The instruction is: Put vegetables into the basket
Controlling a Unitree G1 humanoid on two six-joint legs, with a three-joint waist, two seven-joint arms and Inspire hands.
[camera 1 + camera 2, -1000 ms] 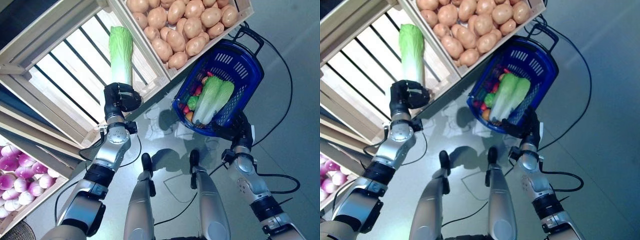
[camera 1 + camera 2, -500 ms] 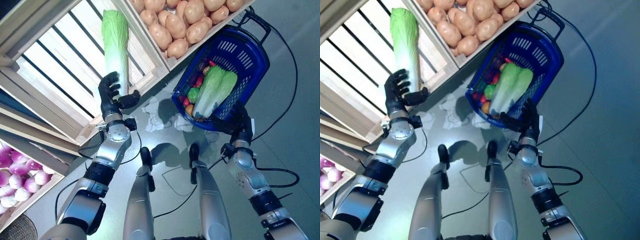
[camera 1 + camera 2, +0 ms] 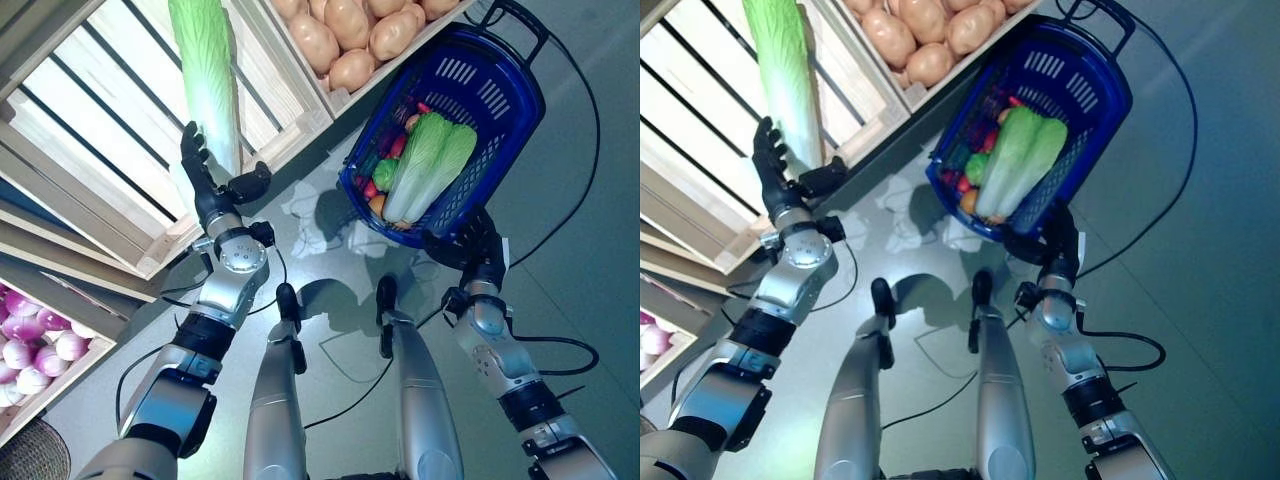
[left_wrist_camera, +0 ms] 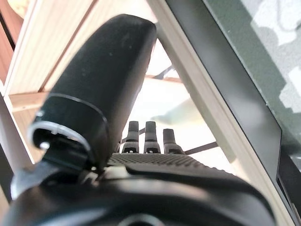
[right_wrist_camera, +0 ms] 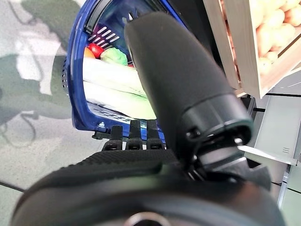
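Note:
A long green-and-white napa cabbage [image 3: 205, 80] lies on the slats of a wooden crate [image 3: 90, 130]. My left hand [image 3: 215, 195] is at the cabbage's white base with its fingers straight and its thumb spread; it is open and does not grip the cabbage. Its wrist view shows the straight fingers [image 4: 146, 136] before a pale green shape. The blue basket [image 3: 520, 110] stands on the floor and holds two napa cabbages [image 3: 425, 165] with small red, green and orange vegetables beside them. My right hand [image 3: 475, 245] is open at the basket's near rim [image 5: 77, 94].
The wooden stand's slanted crates [image 3: 855, 75] fill the left and back, and one crate corner reaches close to the basket's far side. Grey floor [image 3: 590, 300] lies to the right of the basket.
My left hand's fingers have gone from curled at the cabbage's base to straight and spread. The whole view has shifted, so the camera has moved. My right hand stays by the basket.

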